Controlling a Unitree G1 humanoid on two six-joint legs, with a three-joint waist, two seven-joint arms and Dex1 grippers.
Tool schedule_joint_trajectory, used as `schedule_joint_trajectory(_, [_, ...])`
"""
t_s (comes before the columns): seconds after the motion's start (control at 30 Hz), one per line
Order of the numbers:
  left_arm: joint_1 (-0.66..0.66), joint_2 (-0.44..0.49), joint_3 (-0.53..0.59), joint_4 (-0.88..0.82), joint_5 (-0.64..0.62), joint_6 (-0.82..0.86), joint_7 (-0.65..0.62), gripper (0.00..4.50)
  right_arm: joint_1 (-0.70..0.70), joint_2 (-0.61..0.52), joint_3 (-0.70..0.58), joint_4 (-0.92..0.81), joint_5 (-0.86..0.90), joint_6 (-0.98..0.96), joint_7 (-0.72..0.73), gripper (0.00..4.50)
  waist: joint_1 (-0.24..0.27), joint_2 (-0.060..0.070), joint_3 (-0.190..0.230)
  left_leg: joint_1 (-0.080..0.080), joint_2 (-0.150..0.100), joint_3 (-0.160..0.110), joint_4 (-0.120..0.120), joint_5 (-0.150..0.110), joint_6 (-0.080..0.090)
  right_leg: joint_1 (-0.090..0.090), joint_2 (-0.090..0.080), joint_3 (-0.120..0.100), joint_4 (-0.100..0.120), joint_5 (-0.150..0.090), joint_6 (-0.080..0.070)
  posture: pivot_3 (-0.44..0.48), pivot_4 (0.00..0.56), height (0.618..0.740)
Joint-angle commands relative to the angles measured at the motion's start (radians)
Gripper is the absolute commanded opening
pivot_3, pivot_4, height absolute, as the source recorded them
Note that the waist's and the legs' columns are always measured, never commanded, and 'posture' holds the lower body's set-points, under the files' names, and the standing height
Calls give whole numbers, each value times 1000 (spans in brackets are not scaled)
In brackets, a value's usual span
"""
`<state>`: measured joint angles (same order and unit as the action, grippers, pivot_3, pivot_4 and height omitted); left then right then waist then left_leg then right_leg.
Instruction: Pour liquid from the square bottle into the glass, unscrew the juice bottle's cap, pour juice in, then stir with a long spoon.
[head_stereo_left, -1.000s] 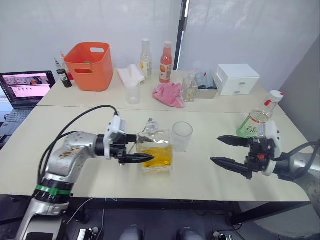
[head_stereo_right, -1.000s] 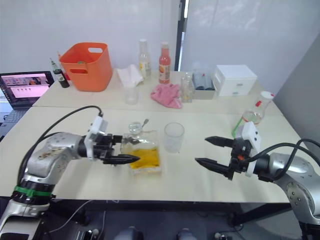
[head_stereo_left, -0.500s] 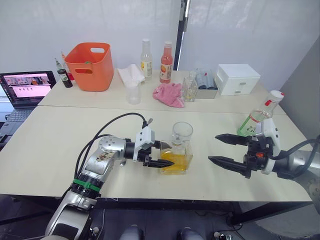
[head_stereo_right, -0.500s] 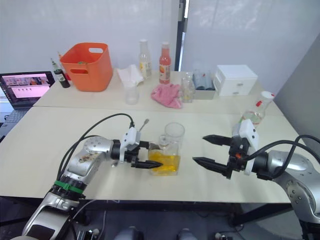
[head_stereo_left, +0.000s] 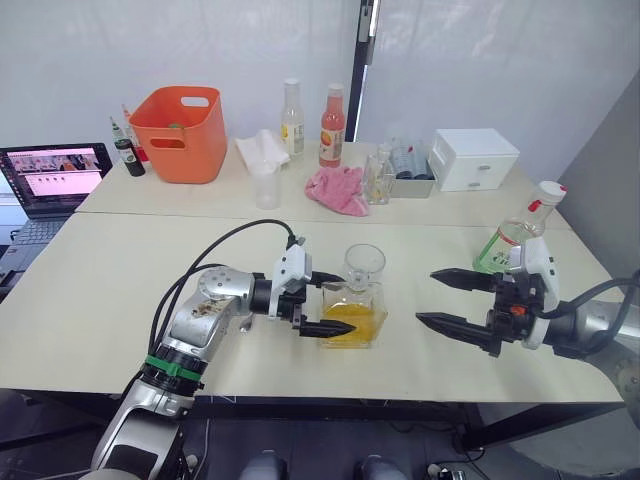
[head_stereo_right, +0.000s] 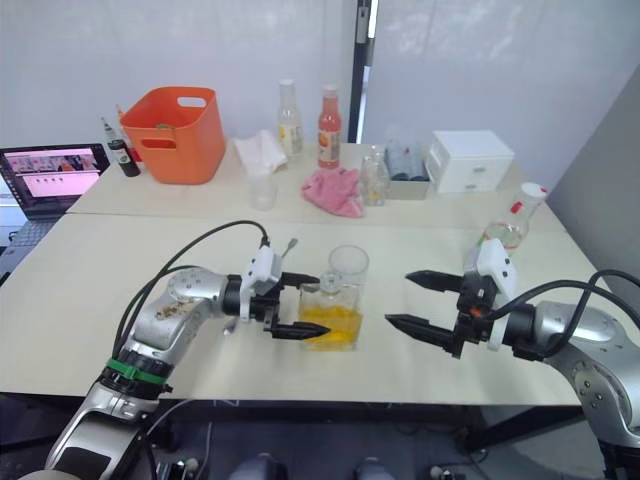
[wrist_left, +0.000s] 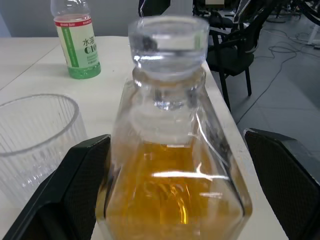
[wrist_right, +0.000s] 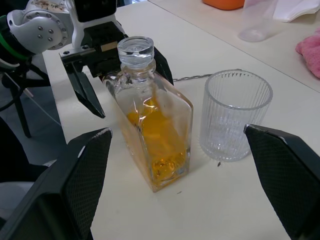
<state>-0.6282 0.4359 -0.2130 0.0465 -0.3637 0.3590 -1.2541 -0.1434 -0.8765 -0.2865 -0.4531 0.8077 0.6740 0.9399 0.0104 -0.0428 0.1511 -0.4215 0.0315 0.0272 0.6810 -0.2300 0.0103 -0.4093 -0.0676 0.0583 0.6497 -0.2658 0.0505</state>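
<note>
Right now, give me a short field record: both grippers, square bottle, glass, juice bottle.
left gripper: open, fingers either side of the square bottle
right gripper: open, apart from the bottles
square bottle: upright, stopper on, amber liquid inside
glass: upright, looks empty, beside the square bottle
juice bottle: upright, near the table edge

Two pale tables joined. Front table: square bottle at centre, glass just behind it, juice bottle at right. Rear table: orange basket upper left, pink cloth, white drawer box, two tall bottles. Laptop at far left.
</note>
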Motion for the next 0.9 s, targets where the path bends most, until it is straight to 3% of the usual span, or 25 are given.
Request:
schedule_joint_trajectory(0.03, [-9, -2, 8, -36, -14, 22, 20, 4471, -7, -1, -23, -23, 13, -6, -6, 4500, 0, 0, 0, 0, 0, 0, 0, 0, 0, 0, 0, 0, 0, 0, 0, 0, 150, 715])
schedule_joint_trajectory(0.37, [2, -12, -9, -8, 6, 12, 29, 4471, -6, -2, -31, -32, 20, -3, -18, 4500, 0, 0, 0, 0, 0, 0, 0, 0, 0, 0, 0, 0, 0, 0, 0, 0, 150, 715])
schedule_joint_trajectory(0.53, [7, -22, -13, -6, 3, 9, 27, 2924, -14, 2, -22, -38, 22, -1, -28, 4500, 0, 0, 0, 0, 0, 0, 0, 0, 0, 0, 0, 0, 0, 0, 0, 0, 150, 715])
schedule_joint_trajectory(0.57, [9, -23, -16, -5, 5, 6, 27, 2803, -19, 4, -16, -41, 23, 0, -31, 4500, 0, 0, 0, 0, 0, 0, 0, 0, 0, 1, 0, 0, 0, 0, 0, 0, 150, 715])
schedule_joint_trajectory(0.77, [16, -24, -28, 10, 24, -34, 23, 2803, -89, 21, 52, -66, 16, 15, -60, 4500, 0, 0, 0, 1, 0, 0, 0, 0, 0, 1, 0, 0, 0, 0, 0, 0, 150, 715])
schedule_joint_trajectory(0.9, [16, -30, -31, 19, 30, -52, 22, 2803, -217, 71, 194, -82, -25, 42, -105, 4500, -1, 1, 0, 2, 0, 0, 0, 0, 0, 2, 0, 0, 0, 0, 0, 0, 150, 715])
